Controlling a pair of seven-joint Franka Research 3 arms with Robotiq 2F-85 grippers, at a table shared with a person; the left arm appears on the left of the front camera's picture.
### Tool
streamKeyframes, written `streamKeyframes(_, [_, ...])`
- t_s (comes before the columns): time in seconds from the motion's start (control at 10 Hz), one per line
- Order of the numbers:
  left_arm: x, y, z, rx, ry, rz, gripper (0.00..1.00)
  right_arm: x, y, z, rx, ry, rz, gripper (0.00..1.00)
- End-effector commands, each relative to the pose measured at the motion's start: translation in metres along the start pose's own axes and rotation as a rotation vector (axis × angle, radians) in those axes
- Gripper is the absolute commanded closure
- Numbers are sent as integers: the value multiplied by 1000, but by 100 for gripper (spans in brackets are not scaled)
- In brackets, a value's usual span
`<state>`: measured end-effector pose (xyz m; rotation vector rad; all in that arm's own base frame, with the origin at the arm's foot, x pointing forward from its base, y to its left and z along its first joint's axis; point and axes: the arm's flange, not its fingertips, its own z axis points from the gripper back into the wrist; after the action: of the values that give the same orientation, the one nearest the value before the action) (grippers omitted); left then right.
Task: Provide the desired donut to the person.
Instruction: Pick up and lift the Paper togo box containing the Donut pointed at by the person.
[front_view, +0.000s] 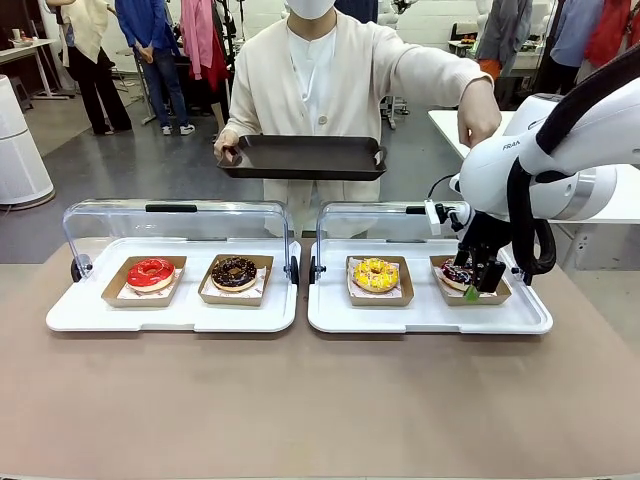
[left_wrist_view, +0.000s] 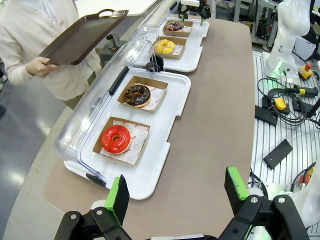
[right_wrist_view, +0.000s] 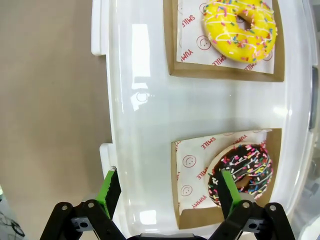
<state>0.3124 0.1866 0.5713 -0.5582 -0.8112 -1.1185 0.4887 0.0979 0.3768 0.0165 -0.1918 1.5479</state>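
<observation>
Black cables (left_wrist_view: 287, 92), a yellow control box (left_wrist_view: 280, 104) (just off the table (left_wrist_view: 215, 125))

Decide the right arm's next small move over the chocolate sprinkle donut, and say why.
Probably lower the right gripper about where it is, over the near wall of the chocolate sprinkle donut's box. Its jaws stand open, and in the right wrist view one jaw overlaps the donut and the other hangs over the bare white tray, so they straddle the box's near wall.
</observation>
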Motion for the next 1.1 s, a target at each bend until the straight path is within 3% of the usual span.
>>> streamKeyframes(0.0, [0,1,-1,3,-12,-9,0,-2,1,-2,-4,-1,-1,0])
streamKeyframes(1.0, [0,1,-1,3,-12,-9,0,-1,-5,-49,20,44,81,0])
